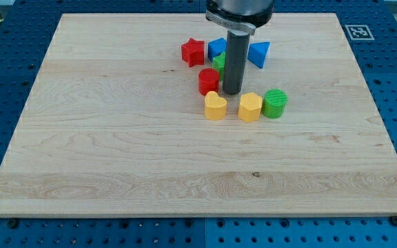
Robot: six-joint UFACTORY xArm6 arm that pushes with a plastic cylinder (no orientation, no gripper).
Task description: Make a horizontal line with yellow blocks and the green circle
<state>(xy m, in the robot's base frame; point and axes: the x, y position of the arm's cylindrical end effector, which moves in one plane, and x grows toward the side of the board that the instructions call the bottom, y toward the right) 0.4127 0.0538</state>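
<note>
On the counter (pixel 116 151), the yellow heart (pixel 215 106), yellow hexagon (pixel 249 107) and green circle (pixel 275 103) are being lined up left to right; my tip (pixel 231 92) is being held just above the heart-hexagon gap.

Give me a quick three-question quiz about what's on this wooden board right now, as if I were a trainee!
1. True or false: the yellow heart, yellow hexagon and green circle lie roughly in a row across the view.
2. Which block is nearest my tip? A) red star B) red block C) blue triangle
3. Fill in: the green circle sits at the row's ____ end in the view.

Key: 1 true; 2 B; 3 right.
</note>
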